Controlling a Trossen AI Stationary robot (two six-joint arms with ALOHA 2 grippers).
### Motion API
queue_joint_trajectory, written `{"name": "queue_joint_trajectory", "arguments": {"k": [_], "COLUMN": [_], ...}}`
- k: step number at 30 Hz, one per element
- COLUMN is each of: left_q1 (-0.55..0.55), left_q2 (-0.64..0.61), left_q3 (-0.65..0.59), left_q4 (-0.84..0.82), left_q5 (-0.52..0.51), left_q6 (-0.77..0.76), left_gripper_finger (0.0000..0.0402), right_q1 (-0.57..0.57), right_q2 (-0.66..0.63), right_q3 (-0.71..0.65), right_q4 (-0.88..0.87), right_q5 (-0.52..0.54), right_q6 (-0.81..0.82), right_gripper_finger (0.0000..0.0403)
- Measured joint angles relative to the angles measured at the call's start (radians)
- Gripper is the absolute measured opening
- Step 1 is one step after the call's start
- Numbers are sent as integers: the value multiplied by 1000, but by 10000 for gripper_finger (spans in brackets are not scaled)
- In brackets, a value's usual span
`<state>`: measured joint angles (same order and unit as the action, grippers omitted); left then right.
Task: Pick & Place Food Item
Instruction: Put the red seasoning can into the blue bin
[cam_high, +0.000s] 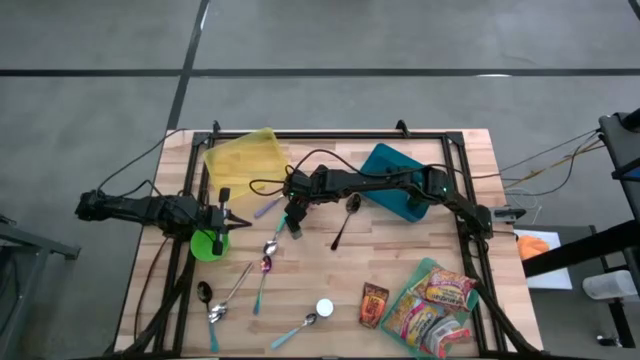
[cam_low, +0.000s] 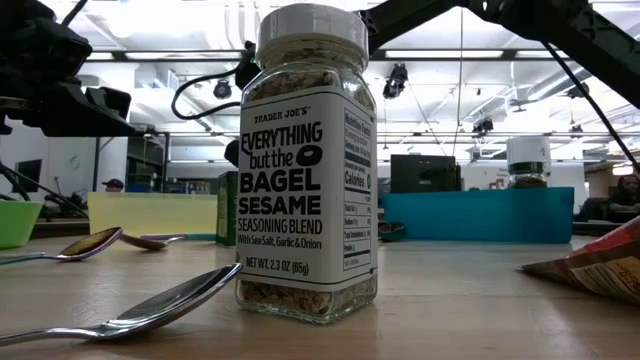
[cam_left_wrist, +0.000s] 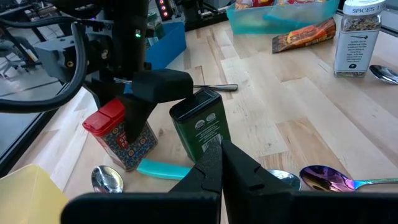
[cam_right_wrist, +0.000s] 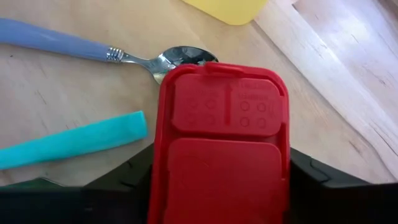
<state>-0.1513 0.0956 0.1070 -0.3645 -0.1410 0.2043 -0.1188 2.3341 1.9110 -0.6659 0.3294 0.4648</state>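
Here, red-top jar (cam_left_wrist: 121, 134): on the desk (cam_high: 400, 260), near the middle, leaning a little, just beside a green tin (cam_left_wrist: 202, 127).
Right claw (cam_high: 296, 218): reaching far over the desk, pointing down, clamped on the red-top jar with one dark finger pressed on each side of the lid.
Left claw (cam_high: 225, 215): waiting at the left edge of the desk, fingers together, holding nothing, right by a green bowl (cam_high: 207, 245).
By the jar: a spoon (cam_right_wrist: 180, 56) with a pale purple handle and a flat teal handle (cam_right_wrist: 74, 146), both lying on the wood.
Back of desk: a yellow tub (cam_high: 245, 158) and a blue bin (cam_high: 395, 180).
Front of desk: a white-top seasoning jar (cam_low: 305, 160), standing up, well apart from the claws, with snack bags (cam_high: 430, 305) to its right.
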Motion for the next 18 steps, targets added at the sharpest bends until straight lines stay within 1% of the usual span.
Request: {"name": "queue_joint_trajectory", "arguments": {"k": [2,7,12,18], "left_q1": [0,0,0,0], "left_q2": [0,0,0,0], "left_q3": [0,0,0,0], "left_q4": [0,0,0,0], "left_q5": [0,0,0,0], "left_q6": [0,0,0,0], "left_gripper_finger": [0,0,0,0], "right_q1": [1,1,0,0], "right_q2": [0,0,0,0], "right_q3": [3,2,2,3], "right_q4": [0,-1,-8,-8], "right_q5": [0,1,2,3], "right_q6": [-1,0,0,-1], "right_gripper_finger": [199,199,211,199]}}
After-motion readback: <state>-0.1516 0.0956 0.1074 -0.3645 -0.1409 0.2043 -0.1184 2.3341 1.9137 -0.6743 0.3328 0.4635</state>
